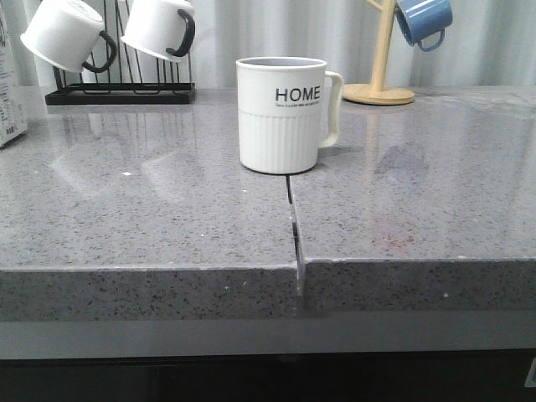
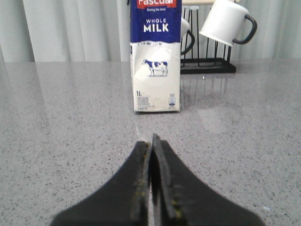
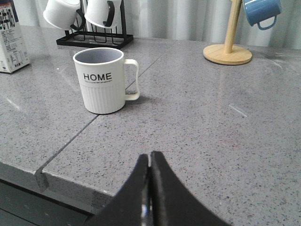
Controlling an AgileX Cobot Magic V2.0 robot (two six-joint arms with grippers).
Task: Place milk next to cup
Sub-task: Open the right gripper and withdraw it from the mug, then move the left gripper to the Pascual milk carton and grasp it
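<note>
- far left of the front view, the milk (image 1: 8,84) is cut off by the frame edge: only a strip of its white side with black print shows, standing on the grey counter (image 1: 151,209).
- the left wrist view gives it whole but for the top edge: upright, blue top reading "whole milk", small cow picture below, fine print too small to read.
- the left gripper (image 2: 152,141) sits low over the counter, pointing at the carton and apart from it, fingers pressed together on nothing.
- behind the carton, a black rack (image 1: 121,92) carries white mugs with black handles (image 1: 67,38), tilted mouth-down; their insides are hidden.
- centre now: the cup (image 1: 283,113), cream-white, ribbed lower half, "home" lettering, handle to the right, stands upright on the seam between the two counter slabs, well apart from the milk.
- from the right wrist view the cup's interior looks empty.
- the right gripper (image 3: 150,162) hangs above the counter's front edge, closed tight, gripping nothing.
- far right, a blue mug (image 1: 423,21) hangs from a wooden stand (image 1: 381,84), partly cut off at the top.
</note>
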